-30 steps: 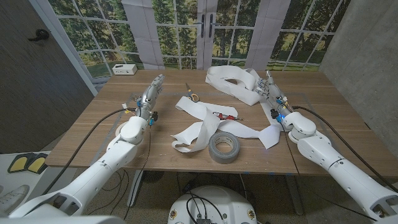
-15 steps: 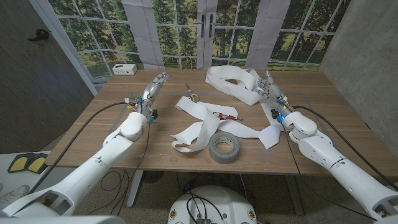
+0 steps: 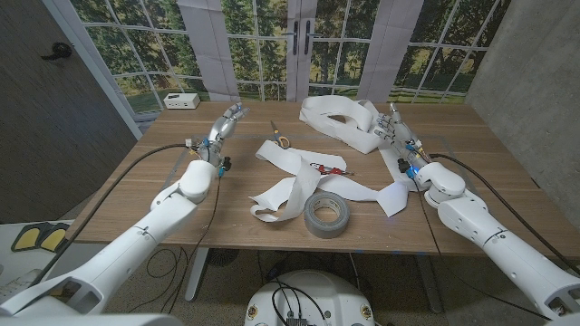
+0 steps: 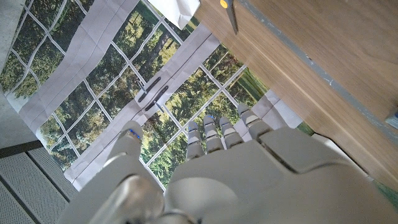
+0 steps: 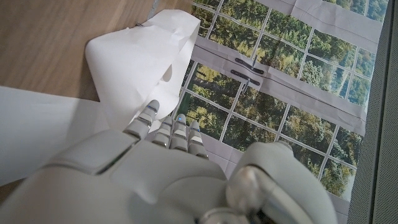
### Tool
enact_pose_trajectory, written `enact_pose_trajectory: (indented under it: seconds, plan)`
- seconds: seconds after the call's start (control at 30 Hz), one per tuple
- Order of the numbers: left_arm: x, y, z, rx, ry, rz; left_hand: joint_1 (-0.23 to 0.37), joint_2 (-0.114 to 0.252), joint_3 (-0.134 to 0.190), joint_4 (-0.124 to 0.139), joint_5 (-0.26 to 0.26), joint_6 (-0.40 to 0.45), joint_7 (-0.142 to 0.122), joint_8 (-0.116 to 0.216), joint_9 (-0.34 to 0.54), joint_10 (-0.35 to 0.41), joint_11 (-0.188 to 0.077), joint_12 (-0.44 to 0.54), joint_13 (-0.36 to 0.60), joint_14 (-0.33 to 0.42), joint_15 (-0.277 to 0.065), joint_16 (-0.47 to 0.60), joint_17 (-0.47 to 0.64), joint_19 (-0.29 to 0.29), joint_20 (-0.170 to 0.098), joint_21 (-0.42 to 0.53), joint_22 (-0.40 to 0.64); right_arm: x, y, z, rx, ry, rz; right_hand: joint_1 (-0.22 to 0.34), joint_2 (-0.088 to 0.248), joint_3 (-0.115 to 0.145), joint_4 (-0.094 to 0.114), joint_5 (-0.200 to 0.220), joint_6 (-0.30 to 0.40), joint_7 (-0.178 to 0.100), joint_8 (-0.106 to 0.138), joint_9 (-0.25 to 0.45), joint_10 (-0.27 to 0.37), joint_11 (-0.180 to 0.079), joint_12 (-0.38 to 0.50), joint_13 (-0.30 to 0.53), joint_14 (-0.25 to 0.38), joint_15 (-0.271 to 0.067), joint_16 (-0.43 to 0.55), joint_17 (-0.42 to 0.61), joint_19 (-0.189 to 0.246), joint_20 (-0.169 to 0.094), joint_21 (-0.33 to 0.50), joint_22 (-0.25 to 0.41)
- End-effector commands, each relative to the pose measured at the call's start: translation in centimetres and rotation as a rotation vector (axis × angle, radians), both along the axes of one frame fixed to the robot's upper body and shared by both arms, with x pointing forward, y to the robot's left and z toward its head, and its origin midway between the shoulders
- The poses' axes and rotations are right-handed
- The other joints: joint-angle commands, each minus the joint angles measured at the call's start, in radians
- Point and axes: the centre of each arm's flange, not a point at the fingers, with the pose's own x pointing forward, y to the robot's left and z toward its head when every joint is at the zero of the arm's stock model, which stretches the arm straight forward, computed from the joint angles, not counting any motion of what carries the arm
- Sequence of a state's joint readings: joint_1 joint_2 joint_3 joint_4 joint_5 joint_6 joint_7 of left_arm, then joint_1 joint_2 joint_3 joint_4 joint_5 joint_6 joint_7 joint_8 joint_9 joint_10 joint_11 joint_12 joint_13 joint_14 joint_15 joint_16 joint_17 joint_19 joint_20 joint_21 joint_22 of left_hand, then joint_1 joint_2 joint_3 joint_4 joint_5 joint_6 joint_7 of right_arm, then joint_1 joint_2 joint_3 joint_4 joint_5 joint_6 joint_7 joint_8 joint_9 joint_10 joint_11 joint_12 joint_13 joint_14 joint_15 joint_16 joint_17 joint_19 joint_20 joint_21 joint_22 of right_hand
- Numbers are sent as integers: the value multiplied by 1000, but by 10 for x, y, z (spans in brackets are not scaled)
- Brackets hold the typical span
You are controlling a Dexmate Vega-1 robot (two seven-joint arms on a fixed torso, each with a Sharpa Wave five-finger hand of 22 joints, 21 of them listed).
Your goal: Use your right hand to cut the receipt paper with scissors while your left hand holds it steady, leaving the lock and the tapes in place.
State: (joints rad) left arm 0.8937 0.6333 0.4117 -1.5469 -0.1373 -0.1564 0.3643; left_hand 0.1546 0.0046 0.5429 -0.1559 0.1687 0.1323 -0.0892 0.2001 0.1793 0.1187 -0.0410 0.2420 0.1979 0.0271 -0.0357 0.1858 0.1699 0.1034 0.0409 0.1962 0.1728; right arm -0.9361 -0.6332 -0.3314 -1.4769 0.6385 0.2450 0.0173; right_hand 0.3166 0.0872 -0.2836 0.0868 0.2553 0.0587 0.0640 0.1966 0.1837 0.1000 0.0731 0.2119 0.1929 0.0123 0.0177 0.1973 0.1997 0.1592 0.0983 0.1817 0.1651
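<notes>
The white receipt paper (image 3: 294, 178) winds across the table's middle, and a looped pile of it (image 3: 337, 118) lies at the back. Scissors with orange handles (image 3: 278, 137) lie beyond the strip's left end. A small red and black lock (image 3: 328, 168) rests on the strip. In front of it lies a grey tape roll (image 3: 326, 215). My left hand (image 3: 227, 123) hovers left of the scissors, fingers straight, holding nothing. My right hand (image 3: 400, 133) stands beside the paper pile (image 5: 134, 67), also holding nothing. The scissor tip (image 4: 231, 14) points along the wood near my left hand (image 4: 217, 171).
A small white box (image 3: 182, 100) stands on the table's far left corner. Bare wood (image 3: 471, 154) stretches to the right of my right arm. Window-print panels back the table's far edge.
My left arm has reached forward, carrying its hand farther from me and slightly toward the scissors. My right hand has barely moved. The paper, lock and tape lie as before.
</notes>
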Motion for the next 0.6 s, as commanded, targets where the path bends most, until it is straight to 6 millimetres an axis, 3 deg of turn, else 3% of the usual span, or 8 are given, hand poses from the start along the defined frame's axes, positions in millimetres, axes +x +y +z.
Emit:
enact_pose_trajectory:
  seconds: [0.03, 0.6]
  plan:
    - [-2, -6, 4, 37, -6, 88, 12, 4, 6, -1, 5, 8, 3, 9, 4, 10, 2, 7, 3, 10, 1, -2, 2, 7, -2, 3, 3, 2, -5, 2, 3, 1, -10, 11, -3, 1, -7, 4, 7, -3, 5, 5, 12, 1, 3, 3, 0, -5, 5, 2, 2, 4, 7, 5]
    - [6, 2, 19, 104, -37, 33, 33, 18, 14, -4, 8, 21, -11, 8, 5, 11, -6, 4, 4, -6, -5, -7, 2, -7, 3, -3, 3, 0, -3, 0, 14, 10, -26, 21, 2, 7, -12, 2, 20, -6, 8, 5, 25, -1, 5, 4, -1, -8, 4, -1, 1, 9, 7, 6]
